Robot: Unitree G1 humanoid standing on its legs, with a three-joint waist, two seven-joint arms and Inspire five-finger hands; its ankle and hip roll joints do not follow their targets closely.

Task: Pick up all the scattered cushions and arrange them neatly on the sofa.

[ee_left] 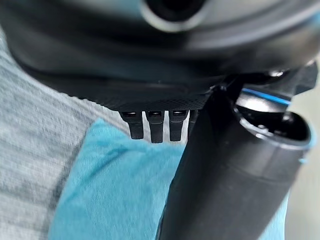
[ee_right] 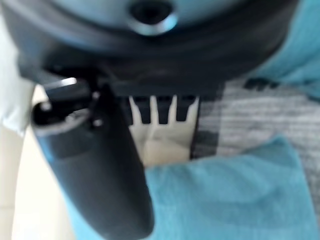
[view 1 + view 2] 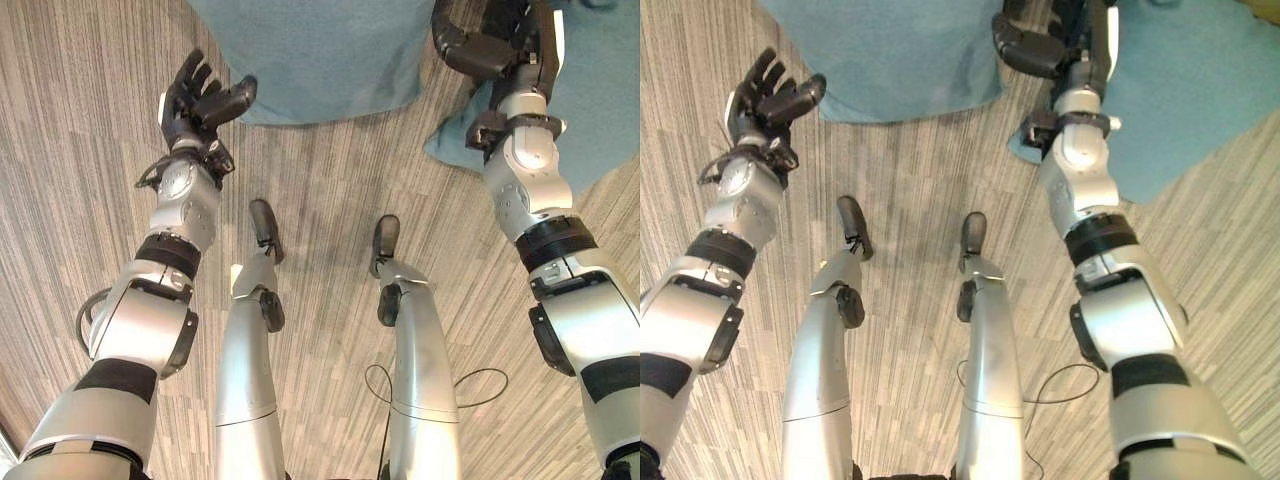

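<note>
I see my left hand (image 3: pixel 200 100) released, fingers spread, beside one teal fabric cushion (image 3: pixel 320 55) on the striped grey carpet floor (image 3: pixel 320 170). Right hand (image 3: pixel 495 45) hovers over another teal cushion (image 3: pixel 600 110), also unclenched.

Both teal cushions (image 3: pixel 330 55) (image 3: pixel 1200 90) run off the frame's top edge; the right hand (image 3: pixel 480 50) is partly cropped.

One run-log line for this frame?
left hand: open, empty | right hand: open, empty | two teal fabric cushions: on striped carpet floor
</note>
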